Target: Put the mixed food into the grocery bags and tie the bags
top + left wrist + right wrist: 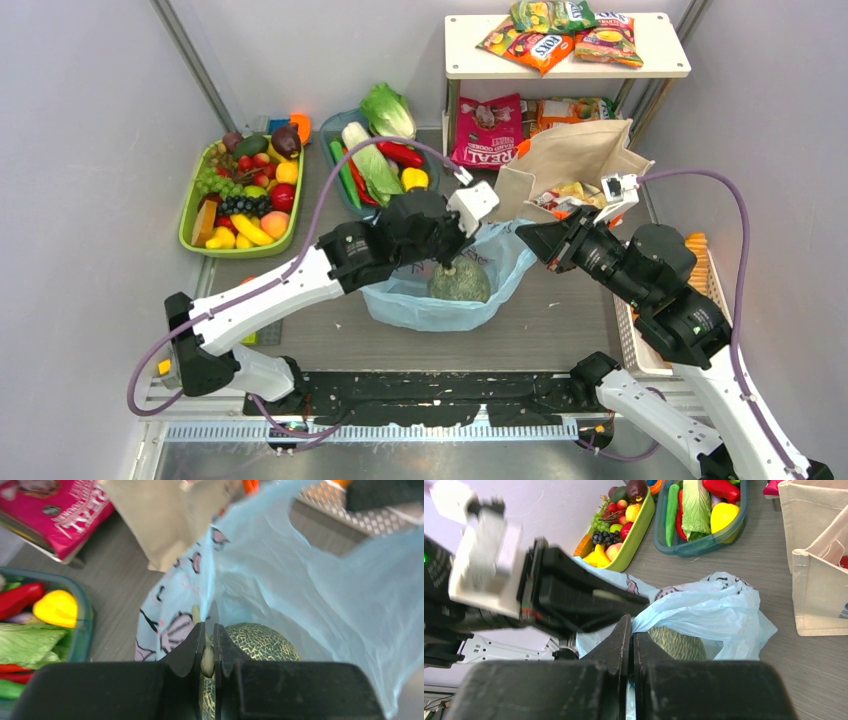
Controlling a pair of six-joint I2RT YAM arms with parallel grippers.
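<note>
one green melon (462, 284) is sitting inside one light-blue bag (420, 308) at frame centre, the left gripper (209, 639) pinching its stem. the right gripper (631, 630) is pinching the bag's rim; one canvas tote (580, 155) is standing upper right.

Bag mouth's pretty jammed tbh. The melon (459, 282) fills the blue bag (410, 305) mid-frame, with the left gripper (453, 262) clamped on its stem and the right gripper (520, 232) pinching the rim. Tote (570, 155) crowds the upper right and the veg tray (326, 135) the upper middle. Bare table (560, 320) is open at lower centre and just right of the bag.
</note>
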